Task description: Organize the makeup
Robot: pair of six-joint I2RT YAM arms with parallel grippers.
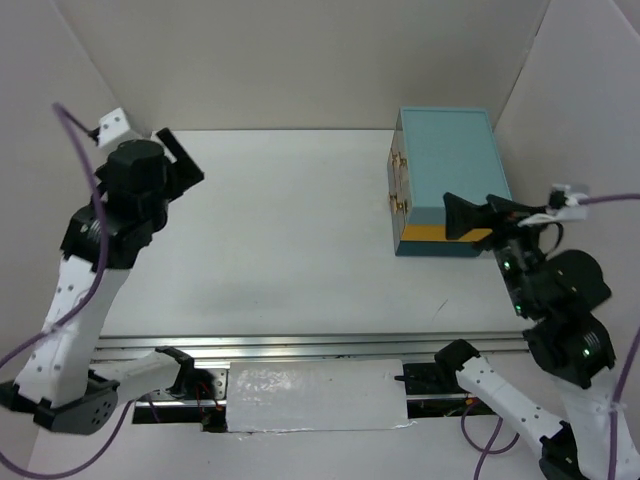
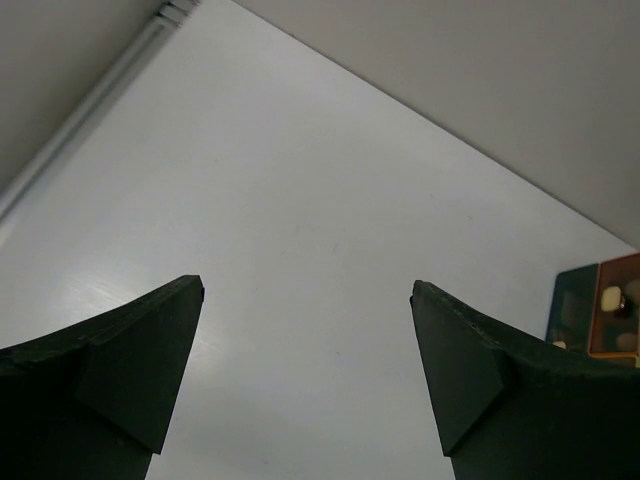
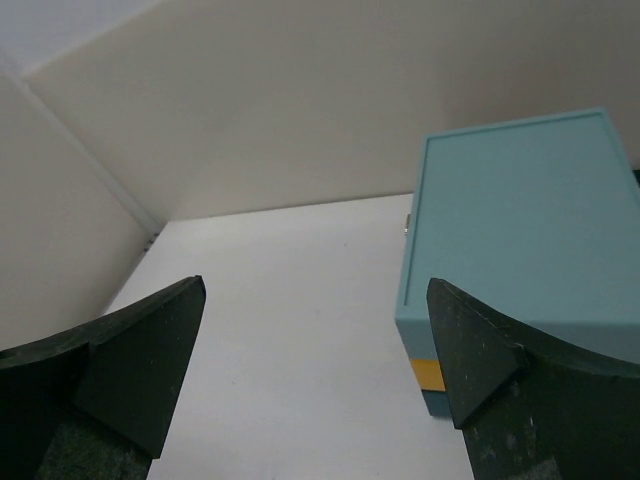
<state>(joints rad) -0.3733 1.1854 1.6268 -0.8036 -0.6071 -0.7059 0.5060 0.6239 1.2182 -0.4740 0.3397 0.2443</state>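
Note:
No loose makeup shows on the table; sponges, palettes, tubes and the bottle are out of view. The teal case stands at the back right with its lid down and an orange strip along its near side. It also shows in the right wrist view. In the left wrist view its edge shows an orange-framed part with small pale things I cannot identify. My left gripper is open and empty, raised at the far left. My right gripper is open and empty, just before the case's near side.
White walls enclose the table on the left, back and right. Gold latches sit on the case's left face. A metal rail and a white taped panel run along the near edge between the arm bases.

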